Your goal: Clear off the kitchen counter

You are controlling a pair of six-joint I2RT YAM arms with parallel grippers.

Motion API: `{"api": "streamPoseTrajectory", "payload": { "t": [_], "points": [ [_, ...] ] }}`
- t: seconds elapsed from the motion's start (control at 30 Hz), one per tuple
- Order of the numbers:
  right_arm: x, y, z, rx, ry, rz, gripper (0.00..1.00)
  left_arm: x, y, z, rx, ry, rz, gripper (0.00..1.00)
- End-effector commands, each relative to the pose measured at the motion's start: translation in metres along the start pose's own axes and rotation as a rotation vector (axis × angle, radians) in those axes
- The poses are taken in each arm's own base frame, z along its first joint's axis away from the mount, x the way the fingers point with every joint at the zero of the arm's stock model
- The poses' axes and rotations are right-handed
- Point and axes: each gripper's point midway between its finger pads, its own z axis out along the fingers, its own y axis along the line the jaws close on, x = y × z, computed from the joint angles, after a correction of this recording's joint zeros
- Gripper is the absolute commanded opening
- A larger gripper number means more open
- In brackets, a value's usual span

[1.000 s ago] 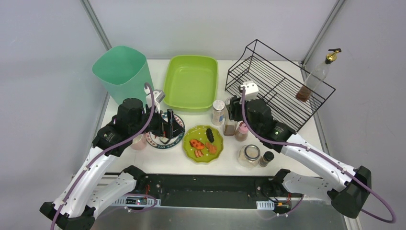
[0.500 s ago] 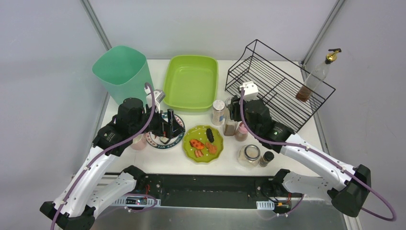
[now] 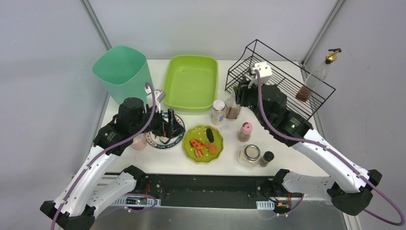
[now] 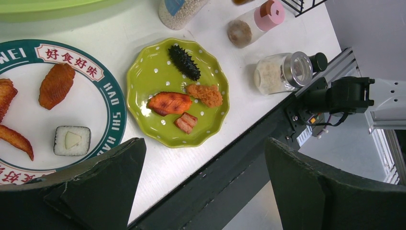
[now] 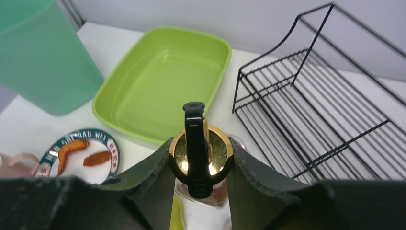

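Note:
The white kitchen counter (image 3: 225,155) holds a round teal-rimmed plate (image 3: 178,125) with food and a green dotted plate (image 3: 203,143) with food. My left gripper (image 3: 167,125) hangs open and empty over the round plate; in the left wrist view (image 4: 205,148) its fingers frame the counter's black front rail. My right gripper (image 3: 238,98) is shut on a pump bottle (image 3: 233,110) of brown liquid, gripped at its gold collar (image 5: 201,152). It holds the bottle by the wire rack's front left corner.
A lime-green tub (image 3: 190,81) and a teal bin (image 3: 122,69) stand at the back. A black wire rack (image 3: 282,86) at the back right holds another pump bottle (image 3: 313,79). A grain shaker (image 3: 219,111), pink-lidded shaker (image 3: 244,131), glass jar (image 3: 249,154) and small black-capped bottle (image 3: 266,158) stand nearby.
My right gripper has risen with the pump bottle in it, leaving the pink-lidded shaker in plain view. The left arm has not moved.

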Motion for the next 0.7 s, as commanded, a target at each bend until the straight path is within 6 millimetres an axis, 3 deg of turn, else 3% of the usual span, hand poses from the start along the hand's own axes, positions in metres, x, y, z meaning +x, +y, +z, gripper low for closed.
{"api": "streamPoseTrajectory", "payload": {
  "t": [0.0,0.3,0.67],
  "points": [
    [-0.084,-0.014,-0.015,0.074,-0.176,0.024,0.0,-0.007,0.003,0.001,-0.011,-0.03,0.026,1.0],
    [-0.154,-0.033,-0.01,0.206,-0.281,-0.051,0.0,-0.006,0.004,0.003,-0.01,-0.024,0.023,1.0],
    [-0.214,-0.085,0.019,0.375,-0.386,-0.025,0.0,-0.005,0.001,0.003,0.007,-0.014,0.02,1.0]
  ]
}}
